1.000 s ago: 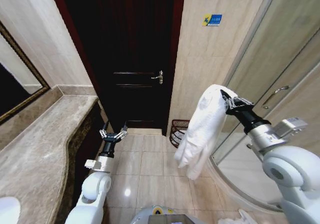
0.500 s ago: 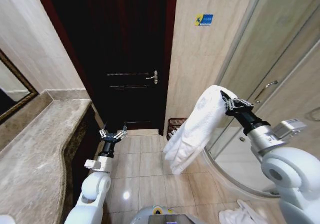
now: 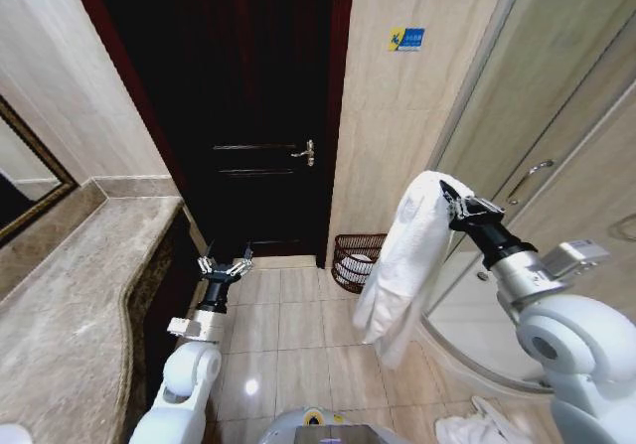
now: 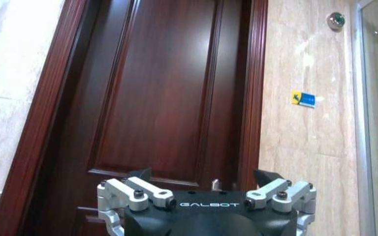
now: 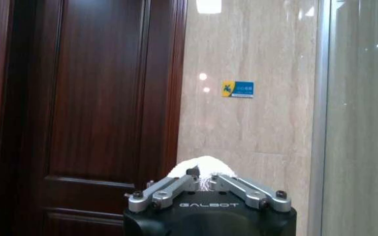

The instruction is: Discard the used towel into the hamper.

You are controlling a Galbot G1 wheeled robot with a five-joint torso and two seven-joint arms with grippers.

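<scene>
Towel held aloft, hamper on floor.
Right gripper point(image 3: 446, 197) clenched on white towel point(image 3: 402, 265), hanging just right of and above hamper point(image 3: 355, 261); left gripper point(image 3: 225, 262) released, left of hamper.

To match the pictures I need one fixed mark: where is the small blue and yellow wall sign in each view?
Head view: small blue and yellow wall sign high on the beige wall beside the dark wooden door, beyond the right claw holding the white towel.
Left wrist view: beside the door, beyond the open left claw.
Right wrist view: beside the door.
Shared landmark: the door.
</scene>
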